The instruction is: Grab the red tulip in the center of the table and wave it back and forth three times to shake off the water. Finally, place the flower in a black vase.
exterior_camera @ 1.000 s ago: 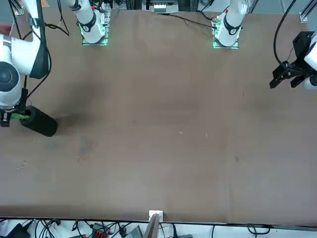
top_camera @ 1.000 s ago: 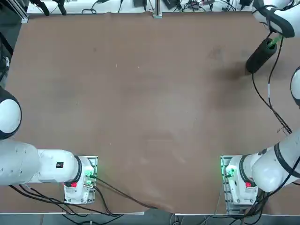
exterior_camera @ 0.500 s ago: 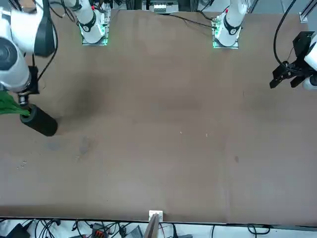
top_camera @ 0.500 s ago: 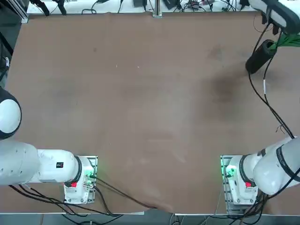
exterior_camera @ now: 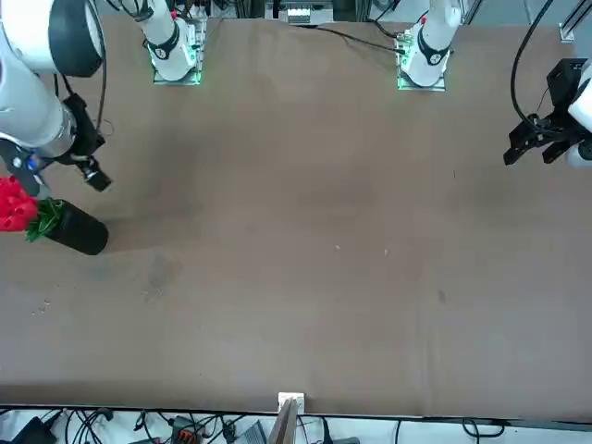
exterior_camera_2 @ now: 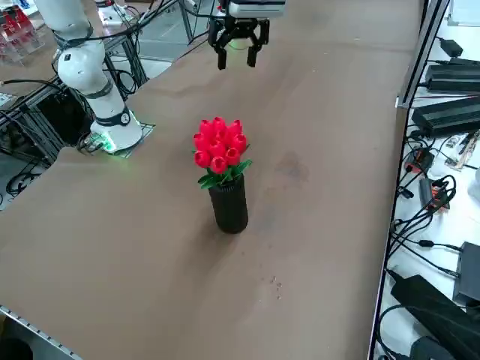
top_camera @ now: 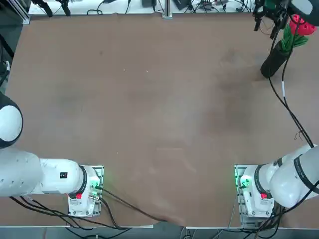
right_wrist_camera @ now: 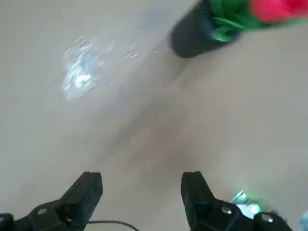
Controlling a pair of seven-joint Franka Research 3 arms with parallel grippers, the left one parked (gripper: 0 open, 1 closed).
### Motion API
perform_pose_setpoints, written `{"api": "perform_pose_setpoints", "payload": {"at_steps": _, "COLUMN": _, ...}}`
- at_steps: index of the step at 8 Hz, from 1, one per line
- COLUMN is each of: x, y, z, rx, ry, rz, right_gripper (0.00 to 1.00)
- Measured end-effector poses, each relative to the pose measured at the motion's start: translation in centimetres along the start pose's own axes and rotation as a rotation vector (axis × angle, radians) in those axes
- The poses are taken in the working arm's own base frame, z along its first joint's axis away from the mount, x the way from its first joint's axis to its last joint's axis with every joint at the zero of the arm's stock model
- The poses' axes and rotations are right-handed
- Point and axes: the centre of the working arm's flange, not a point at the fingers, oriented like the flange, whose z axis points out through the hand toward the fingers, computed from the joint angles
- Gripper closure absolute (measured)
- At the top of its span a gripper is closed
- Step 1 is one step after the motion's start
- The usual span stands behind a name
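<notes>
Sitting upright in the black vase [exterior_camera_2: 229, 204], the red tulip [exterior_camera_2: 219, 148] is showing its bunch of red blooms and green leaves sticking out over the round mouth. The vase is standing on the table [exterior_camera_2: 150, 247] toward the far right corner from the robot's side, well in from the table's right edge. In the overhead shot the black vase [top_camera: 274, 59] is leaning toward the corner of the picture with the red tulip [top_camera: 299, 25] right at the frame's edge, and in the front view the vase [exterior_camera: 78, 228] is sitting at the far left with the blooms [exterior_camera: 13, 205] half cut off.

The right gripper [exterior_camera_2: 240, 51] is hanging in the air above the table, well apart from the flower and not touching anything. Its fingers are spread wide with nothing between them, so the tulip is released. The wrist camera is showing the same thing: the gripper [right_wrist_camera: 142, 192] with both black fingers [right_wrist_camera: 89, 190] splayed over bare tabletop, and the vase [right_wrist_camera: 195, 33] with green leaves and a bit of red off in the distance. In the overhead view the gripper [top_camera: 265, 12] is sitting just beside the flower, near the table's far edge.
</notes>
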Motion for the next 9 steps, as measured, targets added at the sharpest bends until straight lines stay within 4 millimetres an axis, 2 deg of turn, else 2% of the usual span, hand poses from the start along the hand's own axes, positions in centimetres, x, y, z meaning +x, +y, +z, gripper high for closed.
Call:
{"api": "perform_pose_setpoints", "payload": {"at_steps": 2, "x": 1.3, "y": 1.4, "z": -1.1, "rx": 0.062, "ry": -0.012, "rz": -0.268, "right_gripper": 0.00}}
{"api": "perform_pose_setpoints", "payload": {"at_steps": 4, "x": 4.5, "y": 5.3, "z": -1.9, "rx": 0.165, "ry": -0.032, "rz": -0.400, "right_gripper": 0.00}}
{"api": "perform_pose_setpoints", "payload": {"at_steps": 5, "x": 5.8, "y": 7.5, "z": -3.1, "rx": 0.186, "ry": -0.024, "rz": -0.457, "right_gripper": 0.00}}
{"api": "perform_pose_setpoints", "payload": {"at_steps": 6, "x": 6.0, "y": 8.7, "z": -5.3, "rx": 0.172, "ry": 0.003, "rz": -0.513, "right_gripper": 0.00}}
{"api": "perform_pose_setpoints", "payload": {"at_steps": 7, "x": 5.4, "y": 8.5, "z": -7.6, "rx": 0.146, "ry": 0.036, "rz": -0.555, "right_gripper": 0.00}}
{"api": "perform_pose_setpoints", "payload": {"at_steps": 8, "x": 4.5, "y": 7.1, "z": -8.8, "rx": 0.122, "ry": 0.059, "rz": -0.593, "right_gripper": 0.00}}
{"api": "perform_pose_setpoints", "payload": {"at_steps": 9, "x": 3.5, "y": 5.1, "z": -8.9, "rx": 0.097, "ry": 0.067, "rz": -0.637, "right_gripper": 0.00}}
